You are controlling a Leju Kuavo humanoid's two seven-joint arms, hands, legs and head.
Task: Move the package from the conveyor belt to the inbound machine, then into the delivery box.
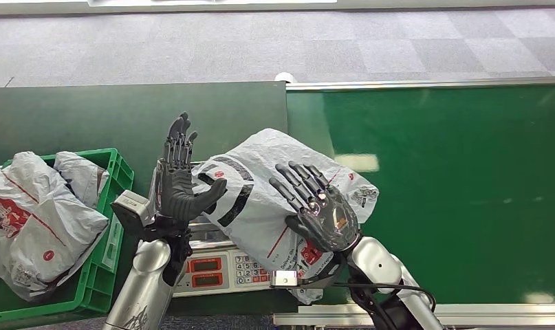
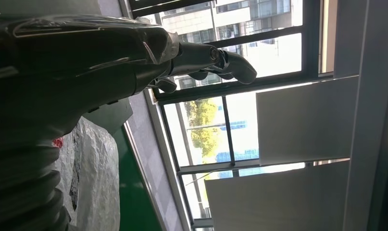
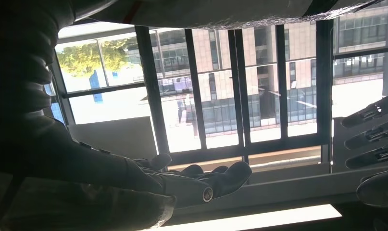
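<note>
Both robot hands, left (image 1: 180, 180) and right (image 1: 317, 206), flank the package (image 1: 274, 199), fingers spread, gripping nothing.

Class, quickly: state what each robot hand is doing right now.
Left hand: open, fingers apart, holding nothing.
Right hand: open, held above the package.

Floor (image 1: 260, 48): grey carpet tiles in a checker of lighter and darker squares, running along the far side of the work area. A pale strip (image 1: 212, 3) at the top edge of the head view, nature unclear. Large windows (image 3: 220, 91) with dark frames and vertical mullions; bright daylight outside, multi-storey buildings (image 3: 259, 53) and green trees (image 2: 201, 125) visible through the glass. White panels (image 2: 302, 120) beside the windows. Interior surfaces near the glass backlit, dark
</note>
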